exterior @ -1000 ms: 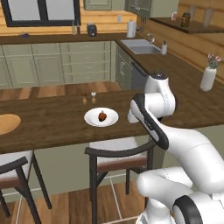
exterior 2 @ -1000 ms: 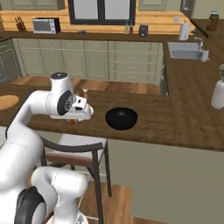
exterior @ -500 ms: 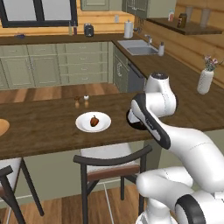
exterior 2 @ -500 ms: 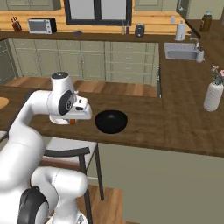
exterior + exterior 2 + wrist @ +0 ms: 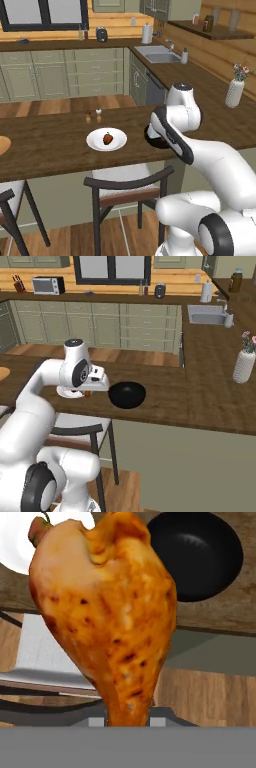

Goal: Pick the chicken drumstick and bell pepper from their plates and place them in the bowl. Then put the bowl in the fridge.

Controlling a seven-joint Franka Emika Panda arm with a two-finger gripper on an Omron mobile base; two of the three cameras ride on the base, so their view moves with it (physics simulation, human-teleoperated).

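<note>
Here, in the left base view, the bell pepper sits at the middle of the white plate on the dark wooden counter, with the arm at three o'clock of it and part of the bowl showing behind the arm. In the right base view, the bowl rests on the counter at three o'clock of the gripper, just beside it. In the hand view, the jaws are clamped on the thin bone end of the chicken drumstick; the bowl lies at one o'clock, the plate at eleven.
</note>
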